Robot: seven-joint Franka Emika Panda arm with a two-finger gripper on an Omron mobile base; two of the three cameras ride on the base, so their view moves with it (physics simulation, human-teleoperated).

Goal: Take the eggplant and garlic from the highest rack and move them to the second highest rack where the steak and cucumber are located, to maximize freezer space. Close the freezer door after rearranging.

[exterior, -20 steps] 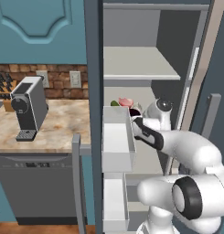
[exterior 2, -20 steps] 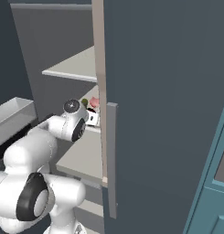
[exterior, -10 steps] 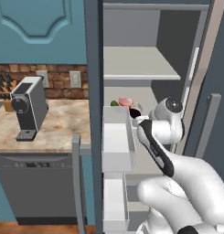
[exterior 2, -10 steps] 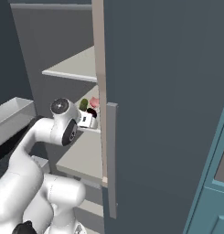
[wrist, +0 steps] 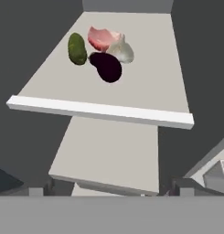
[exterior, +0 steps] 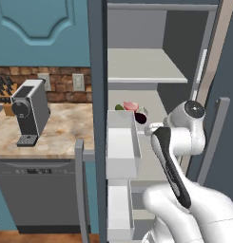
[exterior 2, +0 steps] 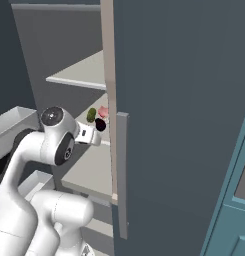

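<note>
The arm has drawn back from the rack since the earlier frames, its gripper [wrist: 111, 194] empty with fingers wide apart. Ahead and above it in the hand view, eggplant [wrist: 105, 66], garlic [wrist: 121, 51], steak [wrist: 101, 37] and cucumber [wrist: 77, 48] cluster on the second highest rack [wrist: 99, 111]. The freezer door [exterior 2: 174, 125], still to close, appears in the right base view.

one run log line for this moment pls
stage: items moved, door open | rack: eggplant, garlic, steak, cucumber | gripper: open, empty, back from rack | next: close freezer door

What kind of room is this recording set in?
A simulated home kitchen, it seems: a coffee machine on a stone counter, a dishwasher below, and an open freezer holding a cucumber and steak.
</note>
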